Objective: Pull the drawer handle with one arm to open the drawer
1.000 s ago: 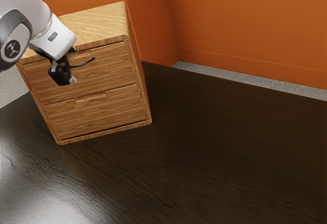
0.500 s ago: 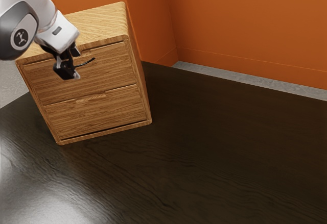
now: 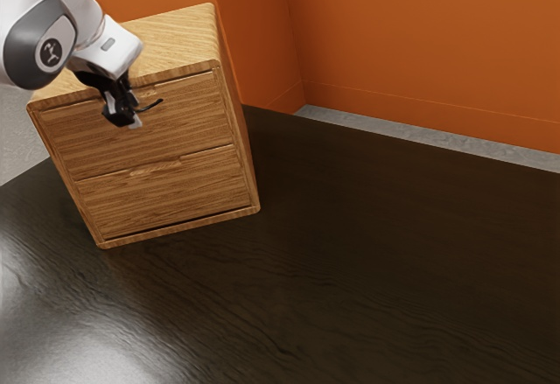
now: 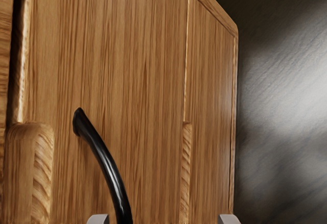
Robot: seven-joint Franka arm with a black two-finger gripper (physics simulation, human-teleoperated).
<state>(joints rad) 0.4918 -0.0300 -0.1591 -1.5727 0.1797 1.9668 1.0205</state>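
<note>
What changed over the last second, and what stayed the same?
The gripper rose and turned toward the black handle, which now sits between its open fingers, not yet gripped. The cabinet stayed put, and the top drawer has not slid out.

Dark, glossy wood-grain table (image 3: 367, 270); one two-drawer oak cabinet (image 3: 166, 183) stands on it, near the orange wall (image 3: 420, 34).

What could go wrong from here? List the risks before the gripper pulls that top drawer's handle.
1. In the wrist view the black handle runs close by one fingertip, not centred, so the open gripper may close unevenly and slip.
2. The handle is thin, curved and glossy, so a grip could slide along it.
3. The cabinet stands on a glossy table and might slide instead of the drawer opening.
</note>
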